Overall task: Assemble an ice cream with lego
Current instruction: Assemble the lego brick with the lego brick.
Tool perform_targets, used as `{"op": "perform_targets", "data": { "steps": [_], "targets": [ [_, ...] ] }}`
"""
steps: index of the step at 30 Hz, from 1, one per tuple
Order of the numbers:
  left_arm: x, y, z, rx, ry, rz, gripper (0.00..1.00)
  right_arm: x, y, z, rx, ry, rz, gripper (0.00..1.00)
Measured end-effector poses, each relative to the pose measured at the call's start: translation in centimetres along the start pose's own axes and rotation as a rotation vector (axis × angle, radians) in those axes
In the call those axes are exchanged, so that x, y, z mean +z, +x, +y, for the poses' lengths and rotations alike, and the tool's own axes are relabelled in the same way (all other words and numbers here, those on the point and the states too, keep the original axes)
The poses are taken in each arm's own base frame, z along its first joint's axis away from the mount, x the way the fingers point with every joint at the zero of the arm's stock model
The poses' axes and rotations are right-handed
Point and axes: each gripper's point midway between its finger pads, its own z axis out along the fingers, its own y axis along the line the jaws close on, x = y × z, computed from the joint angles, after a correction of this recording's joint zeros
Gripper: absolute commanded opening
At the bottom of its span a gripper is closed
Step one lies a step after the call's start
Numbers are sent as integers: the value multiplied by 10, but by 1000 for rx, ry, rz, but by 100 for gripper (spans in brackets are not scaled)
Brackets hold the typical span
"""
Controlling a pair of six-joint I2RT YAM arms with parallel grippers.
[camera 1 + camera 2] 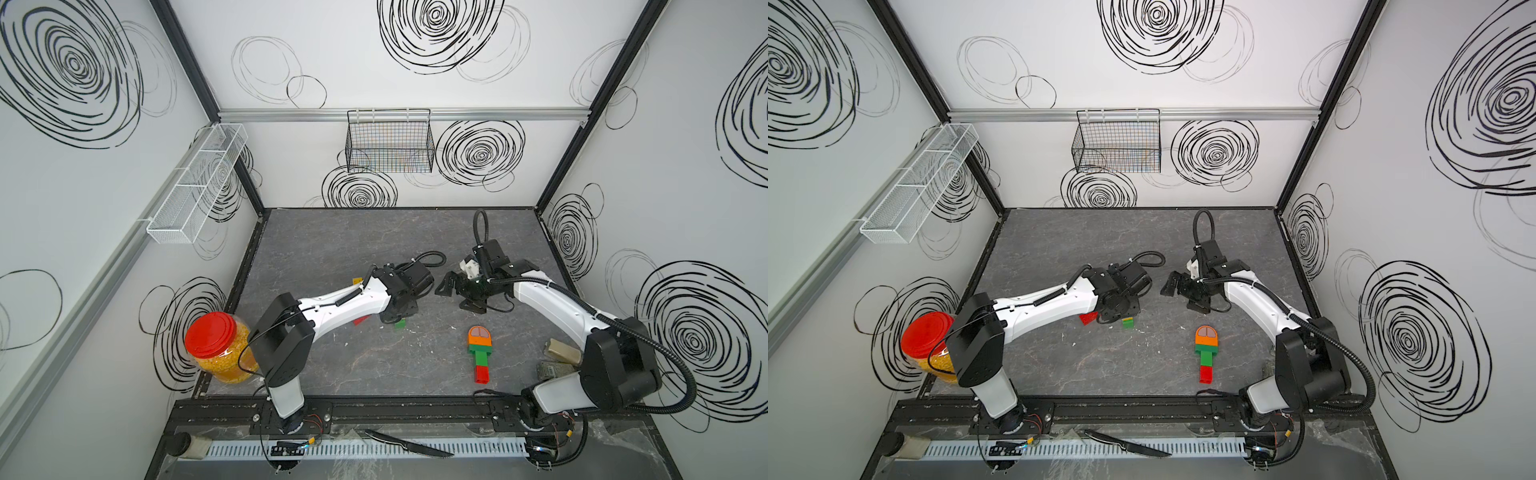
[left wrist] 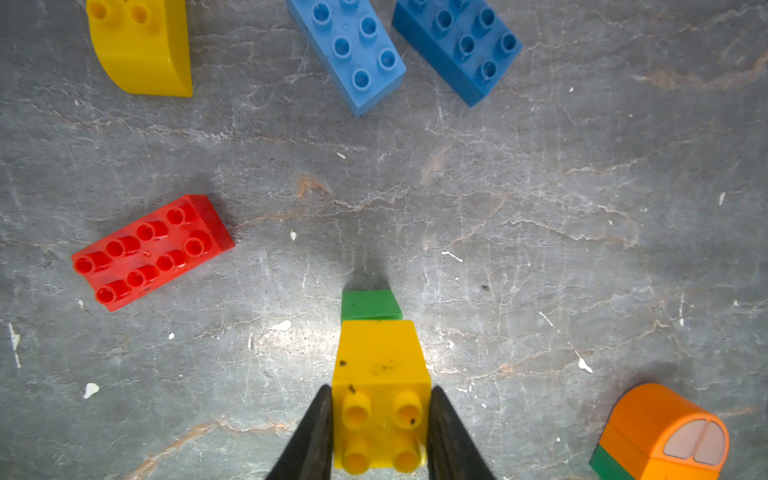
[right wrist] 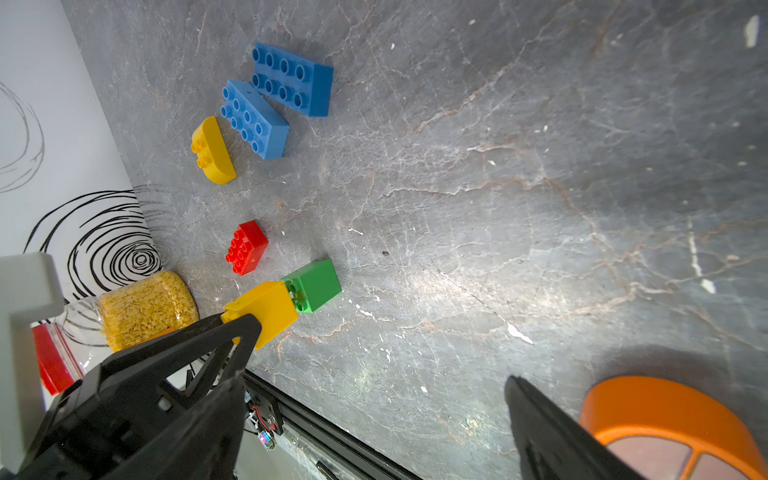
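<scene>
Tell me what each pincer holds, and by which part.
The left pincer is shut on the yellow brick, clamping its two opposite sides near the studded end. The right pincer is open and holds nothing.

You're looking into a lab robot test cell: white walls (image 1: 332,62) scribbled with black swirls, black frame posts (image 1: 189,56), two arms (image 1: 345,301) bolted to a rail (image 1: 395,409) along the grey tabletop (image 1: 353,249), and wire baskets (image 1: 390,143) hung on the walls.
</scene>
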Motion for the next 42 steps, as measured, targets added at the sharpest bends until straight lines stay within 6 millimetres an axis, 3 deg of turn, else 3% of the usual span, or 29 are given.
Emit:
{"op": "perform_targets", "data": {
  "steps": [42],
  "targets": [
    [5,4,1,27,-25,-10,14,-3,1,-2,-8,0,-5,100]
  ]
}}
